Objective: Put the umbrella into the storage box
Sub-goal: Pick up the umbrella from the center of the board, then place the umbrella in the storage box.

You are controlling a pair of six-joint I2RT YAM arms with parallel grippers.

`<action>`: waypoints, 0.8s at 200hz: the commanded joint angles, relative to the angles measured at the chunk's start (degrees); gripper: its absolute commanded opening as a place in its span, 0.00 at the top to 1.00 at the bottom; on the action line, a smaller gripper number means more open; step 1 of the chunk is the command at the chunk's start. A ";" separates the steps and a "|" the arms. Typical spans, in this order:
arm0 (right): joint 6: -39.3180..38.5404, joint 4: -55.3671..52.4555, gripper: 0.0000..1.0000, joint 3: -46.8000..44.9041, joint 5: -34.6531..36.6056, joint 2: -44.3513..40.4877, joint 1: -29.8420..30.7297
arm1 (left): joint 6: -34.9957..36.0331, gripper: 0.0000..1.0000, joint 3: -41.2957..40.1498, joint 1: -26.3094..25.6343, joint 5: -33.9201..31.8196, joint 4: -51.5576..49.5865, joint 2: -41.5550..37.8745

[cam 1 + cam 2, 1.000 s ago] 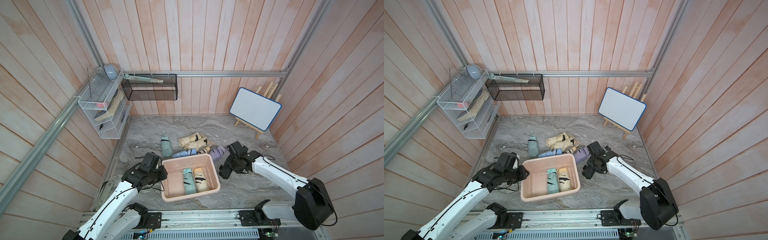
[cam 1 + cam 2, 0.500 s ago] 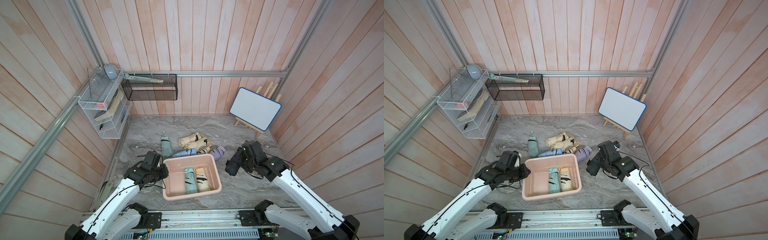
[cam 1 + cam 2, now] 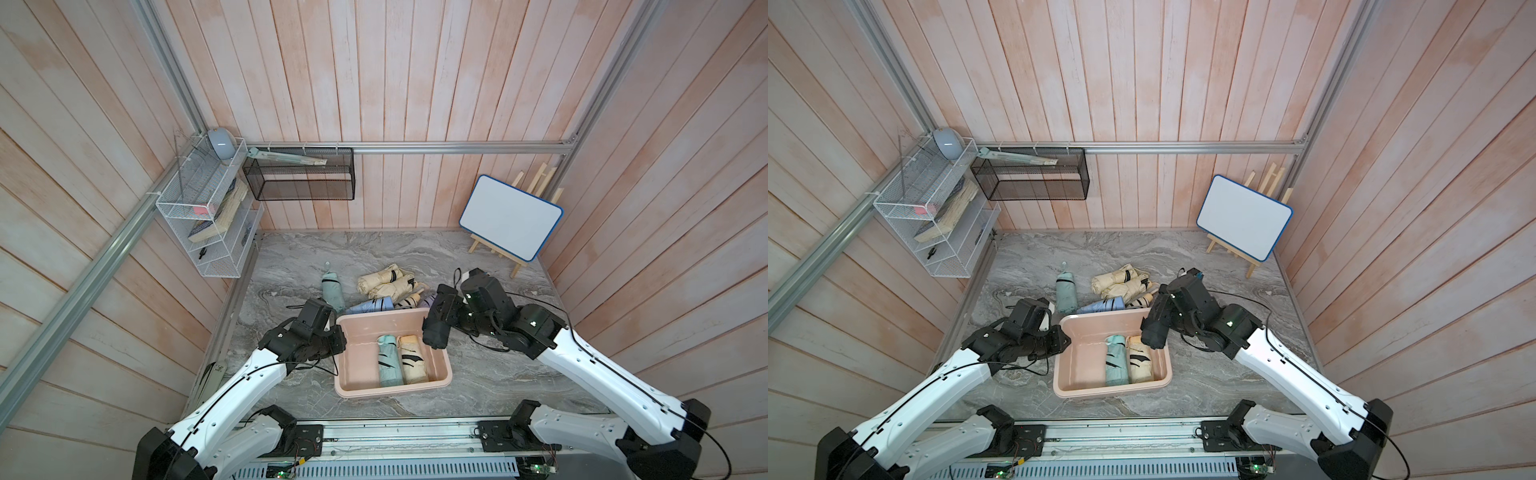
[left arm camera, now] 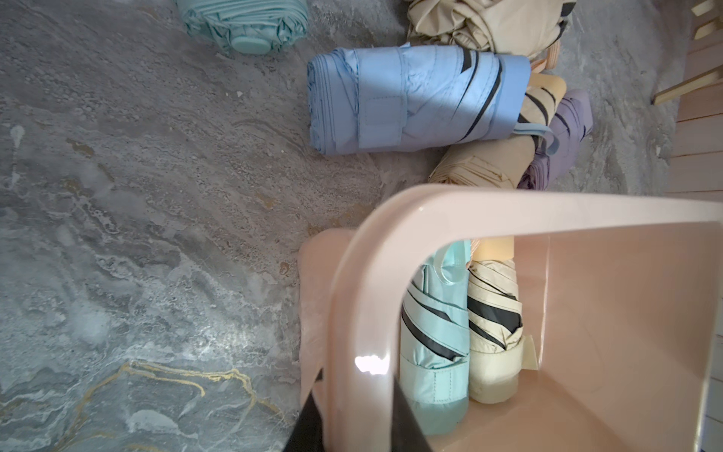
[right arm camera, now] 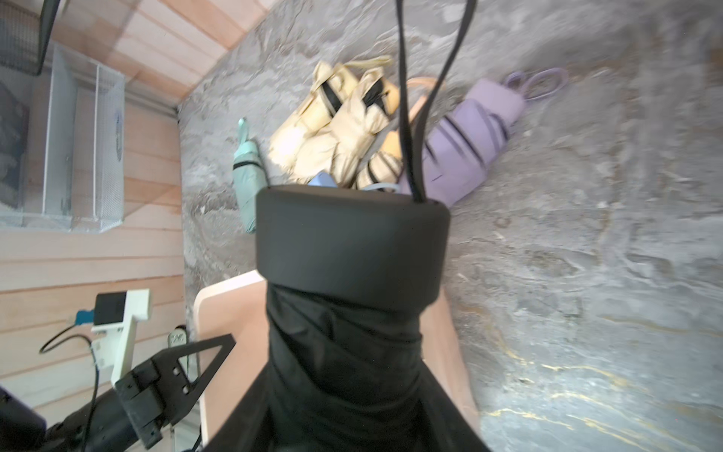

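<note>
The pale pink storage box (image 3: 390,392) (image 3: 1108,392) sits on the marble table near its front. A mint umbrella (image 3: 388,361) and a cream umbrella (image 3: 412,359) lie inside it. My right gripper (image 3: 451,322) (image 5: 344,422) is shut on a black folded umbrella (image 3: 435,328) (image 3: 1153,330) (image 5: 348,254). That umbrella hangs over the box's far right corner. My left gripper (image 3: 334,336) (image 4: 354,426) is shut on the box's left rim (image 4: 364,313), one finger on each side.
Behind the box lies a pile of folded umbrellas: mint (image 3: 332,289), cream (image 3: 386,282), blue (image 4: 414,98), purple (image 5: 469,144). A whiteboard on an easel (image 3: 511,218) stands back right. A white wire rack (image 3: 208,216) and a black mesh basket (image 3: 303,174) hang on the walls.
My right arm lifted the black umbrella from the table right of the box and carried it over the box's far right corner. My left gripper closed on the box's rim.
</note>
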 commanded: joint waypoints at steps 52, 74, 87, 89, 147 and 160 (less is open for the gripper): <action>0.36 13.58 0.72 4.45 -1.29 11.52 11.90 | -3.16 0.45 0.07 -0.78 0.79 2.55 -3.76; -0.45 15.09 0.72 4.93 -2.12 15.07 13.56 | -3.95 0.42 -0.07 -0.87 0.29 1.82 -5.22; -1.11 15.55 0.71 5.44 -2.14 17.22 14.46 | -4.31 0.42 0.02 -0.91 -0.11 0.94 -6.04; -1.21 15.62 0.71 5.58 -2.17 17.65 14.57 | -4.39 0.42 -0.06 -0.86 -0.26 0.73 -6.12; -3.21 16.80 0.71 6.74 -2.14 26.49 17.61 | -5.72 0.50 -0.37 -0.84 -1.68 -3.61 -9.33; -3.13 16.69 0.71 6.52 -1.63 27.67 18.21 | -5.81 0.53 -0.62 -0.85 -1.20 -4.02 -9.57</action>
